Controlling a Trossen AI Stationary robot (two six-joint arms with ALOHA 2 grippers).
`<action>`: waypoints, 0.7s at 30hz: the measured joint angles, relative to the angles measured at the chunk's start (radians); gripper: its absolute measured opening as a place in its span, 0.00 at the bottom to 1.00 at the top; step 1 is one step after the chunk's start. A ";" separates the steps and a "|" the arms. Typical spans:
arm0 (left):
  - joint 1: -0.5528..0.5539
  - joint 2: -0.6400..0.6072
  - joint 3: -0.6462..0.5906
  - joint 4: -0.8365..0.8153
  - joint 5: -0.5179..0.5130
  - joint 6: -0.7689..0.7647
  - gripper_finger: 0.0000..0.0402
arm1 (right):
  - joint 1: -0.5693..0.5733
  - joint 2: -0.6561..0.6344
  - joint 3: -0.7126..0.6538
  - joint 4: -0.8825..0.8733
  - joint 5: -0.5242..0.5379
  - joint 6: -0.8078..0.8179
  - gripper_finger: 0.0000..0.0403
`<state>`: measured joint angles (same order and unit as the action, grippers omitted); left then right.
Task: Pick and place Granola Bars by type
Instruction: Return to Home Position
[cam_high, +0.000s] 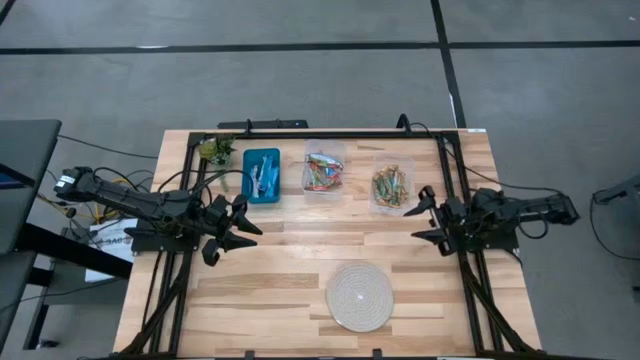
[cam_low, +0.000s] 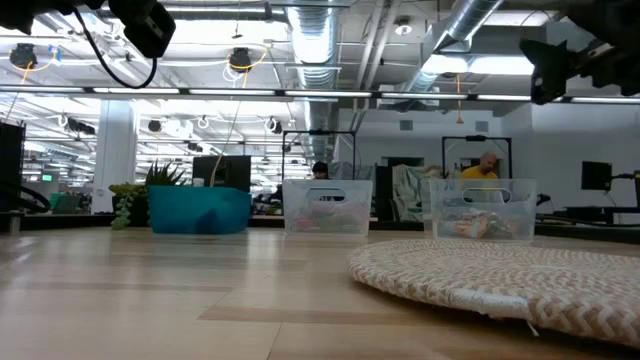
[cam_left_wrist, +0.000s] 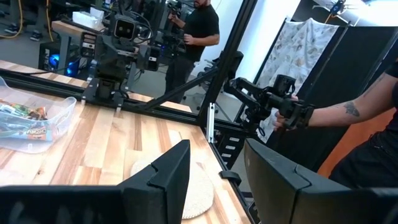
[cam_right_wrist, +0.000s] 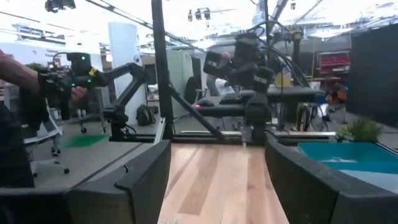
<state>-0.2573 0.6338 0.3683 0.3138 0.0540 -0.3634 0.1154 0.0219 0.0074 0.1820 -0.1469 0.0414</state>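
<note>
The granola bars lie sorted in three bins along the table's far side: blue bars in a teal bin (cam_high: 262, 175), red-green-brown bars in a clear bin (cam_high: 323, 172), tan-gold bars in a clear bin (cam_high: 391, 185). My left gripper (cam_high: 238, 228) is open and empty at the table's left, above the wood. My right gripper (cam_high: 426, 220) is open and empty at the table's right, near the tan-gold bin. Both hover clear of the table. In the low view the bins stand in a row (cam_low: 327, 208).
A round white woven disc (cam_high: 359, 296) lies at the near middle of the table; it also shows in the low view (cam_low: 500, 275). A small green plant (cam_high: 216, 150) stands at the far left corner. A black frame (cam_high: 330, 133) rims the table. People show in the room beyond.
</note>
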 joint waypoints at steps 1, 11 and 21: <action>0.000 0.000 0.000 0.000 0.000 0.000 0.36 | 0.000 -0.022 0.000 -0.024 0.010 0.000 0.63; 0.000 0.000 0.000 -0.004 0.033 0.036 0.36 | 0.000 -0.020 0.000 -0.116 0.019 0.038 0.63; 0.000 -0.001 -0.026 -0.052 0.104 0.166 0.36 | 0.000 -0.009 -0.001 -0.152 0.019 0.143 0.63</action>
<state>-0.2574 0.6329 0.3428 0.2620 0.1576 -0.1969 0.1150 0.0124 0.0067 0.0299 -0.1284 0.1841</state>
